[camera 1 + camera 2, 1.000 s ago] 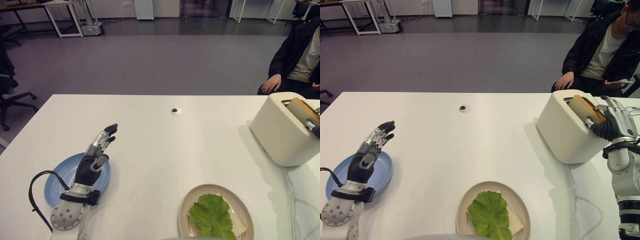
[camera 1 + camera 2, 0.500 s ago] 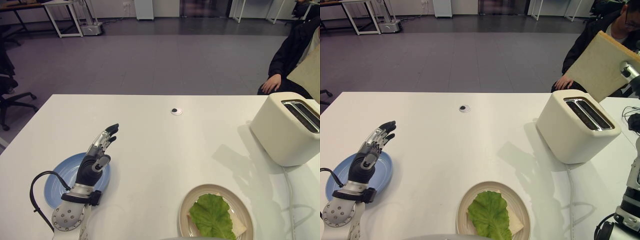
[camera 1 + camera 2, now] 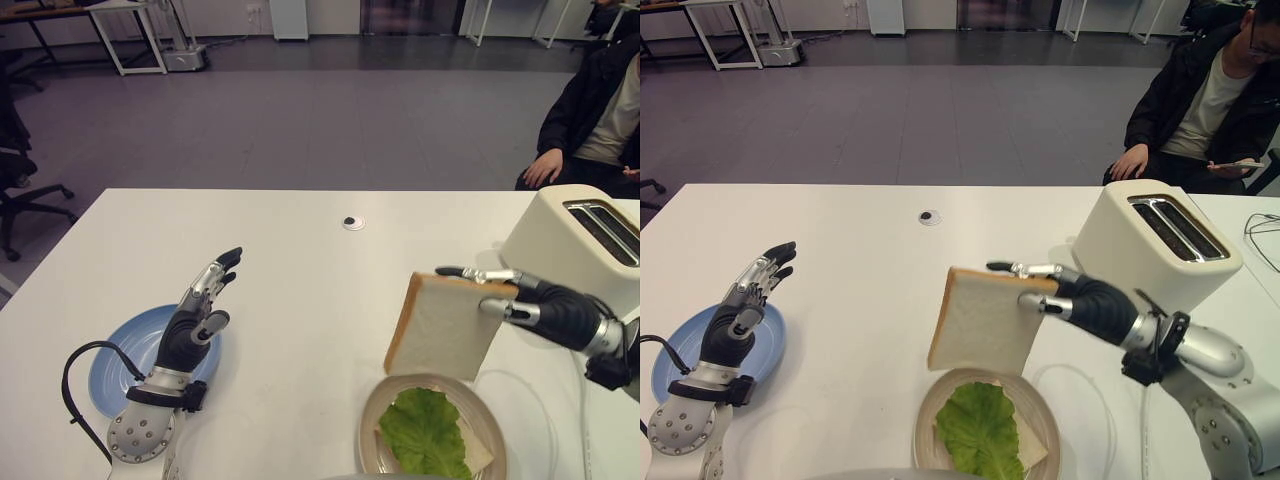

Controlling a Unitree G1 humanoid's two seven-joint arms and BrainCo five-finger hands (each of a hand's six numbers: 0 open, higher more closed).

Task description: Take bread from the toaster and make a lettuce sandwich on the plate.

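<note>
My right hand pinches a slice of white bread, held upright by its right edge just above the beige plate. On that plate lies a lettuce leaf over another bread slice. The cream toaster stands at the right, both slots showing dark. At the left my left hand hovers open over a blue plate, fingers stretched forward.
A small black-and-white disc lies at the table's far middle. A white cable curls beside the beige plate at the right. A seated person is beyond the table's far right corner.
My right hand lifted the bread slice out of the toaster, swung it up high, then brought it left and down to just above the lettuce plate. The left hand stayed in place.
</note>
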